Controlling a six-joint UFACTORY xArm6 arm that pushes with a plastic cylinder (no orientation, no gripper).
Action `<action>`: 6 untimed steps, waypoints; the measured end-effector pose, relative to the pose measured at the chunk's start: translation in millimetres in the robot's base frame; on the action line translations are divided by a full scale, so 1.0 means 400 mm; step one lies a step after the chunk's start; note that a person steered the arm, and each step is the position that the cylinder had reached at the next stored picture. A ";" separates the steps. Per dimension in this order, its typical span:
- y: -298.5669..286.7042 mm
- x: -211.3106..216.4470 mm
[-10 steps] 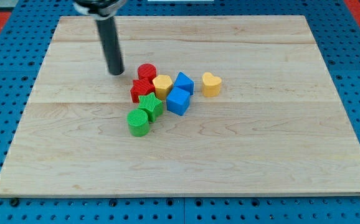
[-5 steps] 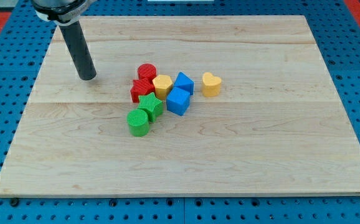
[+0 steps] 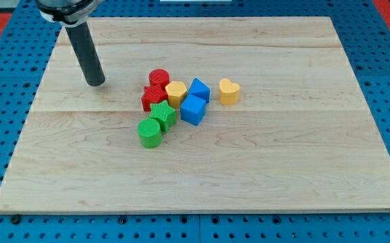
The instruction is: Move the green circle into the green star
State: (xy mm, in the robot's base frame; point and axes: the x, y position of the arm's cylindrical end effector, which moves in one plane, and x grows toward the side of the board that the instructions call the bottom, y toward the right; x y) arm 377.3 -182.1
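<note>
My tip [image 3: 96, 83] carries no jaws, parked well left of the cluster; the green circle [image 3: 150, 133] already touches the green star [image 3: 162, 114].

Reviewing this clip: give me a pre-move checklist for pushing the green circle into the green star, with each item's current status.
1. My tip in view and clear of all blocks: ok, it stands toward the view's left and top of the cluster.
2. Green circle reachable from the view's bottom left: ok, no block on that side.
3. Green star located: ok, toward the view's top right of the circle.
4. Gap between circle and star: cannot tell, they look touching.
5. Star free to stay put: not ok, red star and blue block crowd it.
</note>
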 end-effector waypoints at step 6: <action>0.255 0.298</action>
State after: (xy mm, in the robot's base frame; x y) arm 496.4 -80.0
